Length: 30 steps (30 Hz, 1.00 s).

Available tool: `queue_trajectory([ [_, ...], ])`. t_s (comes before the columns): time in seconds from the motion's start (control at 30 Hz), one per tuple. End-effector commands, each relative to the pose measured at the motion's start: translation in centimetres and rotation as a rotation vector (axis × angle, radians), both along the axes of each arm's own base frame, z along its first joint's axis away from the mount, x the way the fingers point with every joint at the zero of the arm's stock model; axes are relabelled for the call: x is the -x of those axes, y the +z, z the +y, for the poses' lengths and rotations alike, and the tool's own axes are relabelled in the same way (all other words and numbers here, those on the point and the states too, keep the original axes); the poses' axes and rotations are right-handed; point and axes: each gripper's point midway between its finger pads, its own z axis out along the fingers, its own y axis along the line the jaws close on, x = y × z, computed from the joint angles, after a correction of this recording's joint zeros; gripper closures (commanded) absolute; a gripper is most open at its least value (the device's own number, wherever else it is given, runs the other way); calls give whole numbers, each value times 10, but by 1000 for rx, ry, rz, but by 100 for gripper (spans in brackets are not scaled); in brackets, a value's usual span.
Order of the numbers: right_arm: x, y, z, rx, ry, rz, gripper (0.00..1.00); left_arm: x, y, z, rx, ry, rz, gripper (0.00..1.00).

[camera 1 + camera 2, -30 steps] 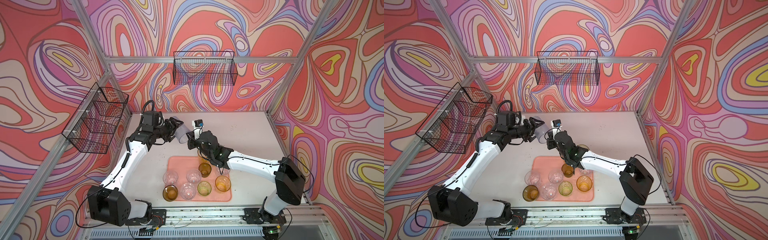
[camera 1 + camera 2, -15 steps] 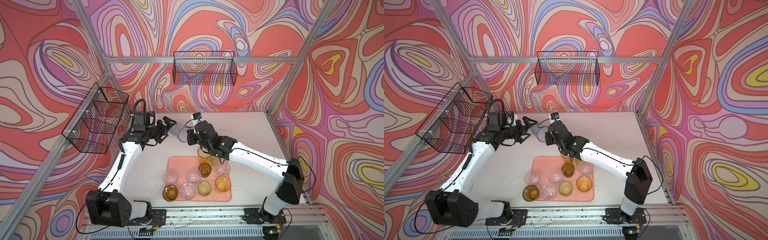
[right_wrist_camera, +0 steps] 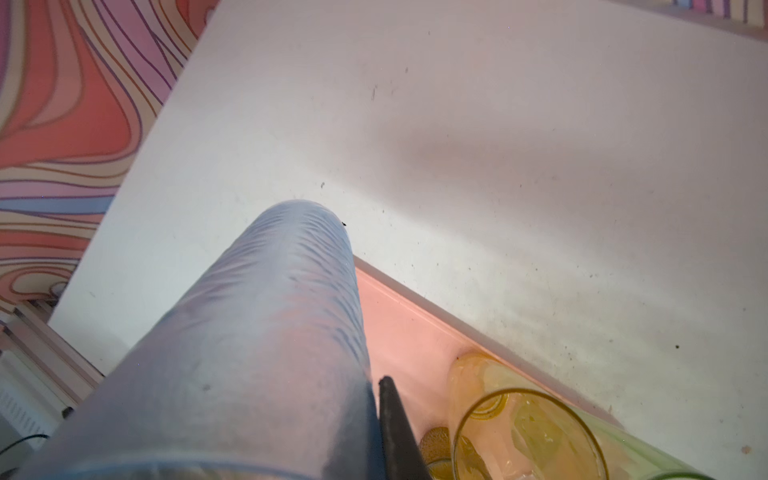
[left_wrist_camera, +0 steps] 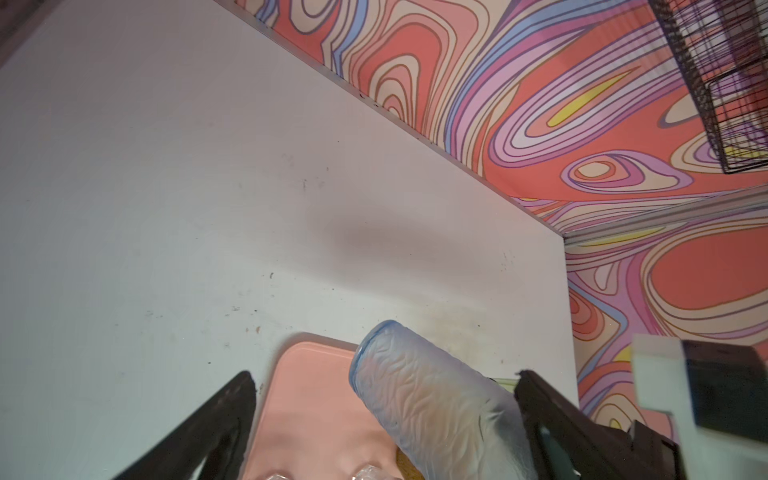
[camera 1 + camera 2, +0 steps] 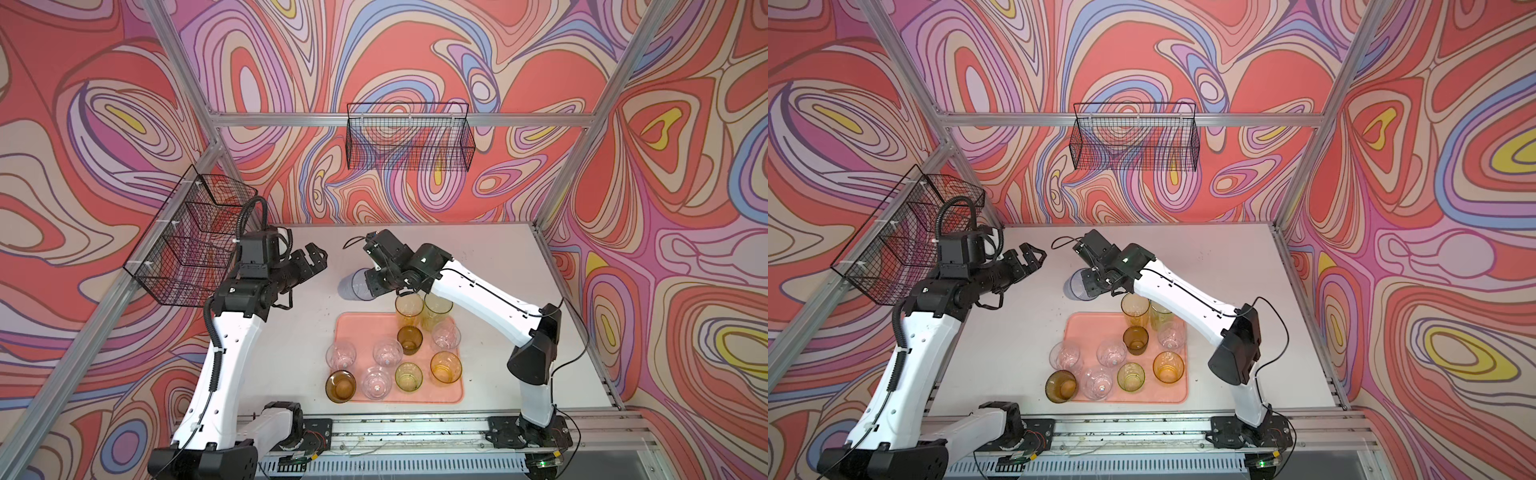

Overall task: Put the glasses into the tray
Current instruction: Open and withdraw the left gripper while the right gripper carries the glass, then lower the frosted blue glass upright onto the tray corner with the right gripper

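Legible text, labels, brands, numbers, signs: none in any view. Nothing readable on the pale blue glass, the other glasses or the tray.
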Motion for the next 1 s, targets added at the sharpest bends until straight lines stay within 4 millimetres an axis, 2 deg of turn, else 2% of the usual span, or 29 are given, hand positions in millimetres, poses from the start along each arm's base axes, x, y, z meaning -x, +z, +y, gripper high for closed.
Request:
queue_trajectory([
  [0.0,12,-10,-10,71,15,70,100,16,-22,28,-113,70,54,0],
  [0.13,10,-29,-8,103,6,98,100,26,-25,47,-159,135,33,0],
  [0.33,6,-49,-5,145,0,121,100,36,-23,58,-216,175,4,0],
  [0.5,9,-62,-1,151,9,159,100,30,-28,58,-220,170,19,0],
  [0.97,22,-94,-2,211,29,200,100,11,-26,63,-200,186,15,0],
])
